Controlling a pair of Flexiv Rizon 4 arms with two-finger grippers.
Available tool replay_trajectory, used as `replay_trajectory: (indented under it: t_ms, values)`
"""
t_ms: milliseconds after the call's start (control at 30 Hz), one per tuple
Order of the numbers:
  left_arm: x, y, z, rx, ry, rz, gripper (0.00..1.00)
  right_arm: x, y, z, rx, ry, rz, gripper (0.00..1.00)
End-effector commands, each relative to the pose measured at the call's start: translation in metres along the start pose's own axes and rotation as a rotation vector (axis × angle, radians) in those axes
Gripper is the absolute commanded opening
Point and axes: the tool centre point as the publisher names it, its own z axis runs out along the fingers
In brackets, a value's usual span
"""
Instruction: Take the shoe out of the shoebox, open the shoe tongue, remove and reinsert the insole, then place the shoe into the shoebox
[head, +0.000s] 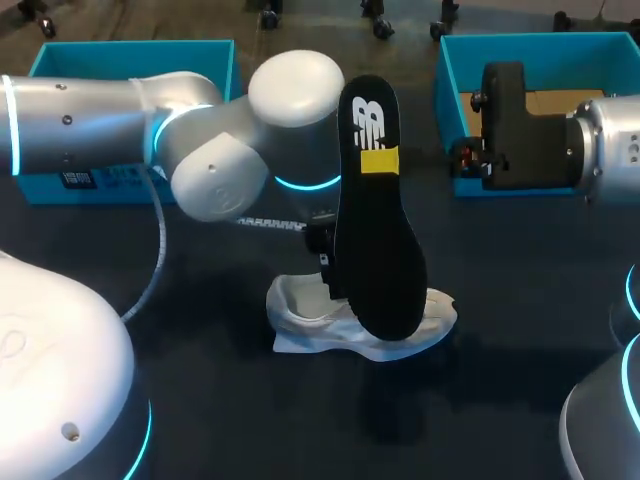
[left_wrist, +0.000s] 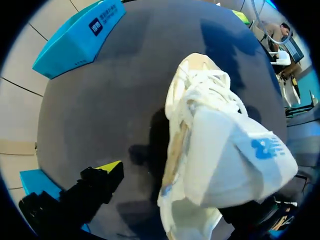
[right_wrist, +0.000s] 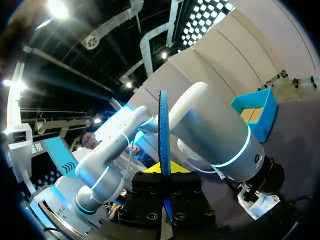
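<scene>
Two things may be going wrong: my right gripper (right_wrist: 164, 176) is pinching the upright insole (head: 378, 240) over the table's (head: 520, 330) middle, so it may be twisting at reinsertion. My left gripper (head: 326, 270) is standing spread around the shoe (head: 350, 335) there without clamping it, so the shoe may be sliding.

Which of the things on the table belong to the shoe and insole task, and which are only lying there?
Belong to the job: white shoe on the table; black insole, held upright in the right gripper; open teal shoebox at the far right.
Only lying there: second teal box at the far left, perhaps the lid; I cannot tell.
</scene>
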Motion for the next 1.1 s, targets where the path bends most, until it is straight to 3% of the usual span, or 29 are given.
replay_trajectory:
  t_ms: [33,67,100,133,500,567,600,867,1000,1100]
  values:
    - [-0.01,-0.002,0.013,-0.012,0.038,0.015,0.75,0.0,-0.001,0.002,-0.001,-0.003,0.001,0.0]
    - [-0.01,-0.002,0.014,-0.014,0.034,0.015,0.75,0.0,-0.001,0.002,-0.001,-0.003,0.001,0.0]
    - [-0.01,-0.001,0.016,-0.018,0.038,0.018,0.68,0.0,-0.001,0.002,-0.001,-0.003,0.001,0.0]
    - [-0.009,0.0,0.018,-0.019,0.038,0.019,0.53,0.0,-0.001,0.002,-0.001,-0.003,0.001,0.0]
    - [-0.001,-0.001,0.031,-0.037,0.072,0.01,0.4,0.0,-0.001,0.002,-0.001,-0.003,0.001,0.0]
    - [0.002,0.001,0.029,-0.034,0.081,0.008,0.17,0.0,-0.001,0.002,-0.001,-0.003,0.001,0.0]
    - [0.003,0.002,0.028,-0.032,0.085,0.009,0.0,0.0,-0.001,0.002,-0.001,-0.003,0.001,0.0]
    - [-0.003,0.007,0.02,-0.038,0.182,0.059,0.0,0.0,-0.001,0.002,-0.001,-0.003,0.001,0.0]
    - [-0.009,0.011,0.006,-0.074,0.325,0.248,0.0,0.0,-0.001,0.002,-0.001,-0.003,0.001,0.0]
    - [-0.012,0.014,-0.002,-0.146,0.447,0.468,0.0,0.0,-0.001,0.002,-0.001,-0.003,0.001,0.0]
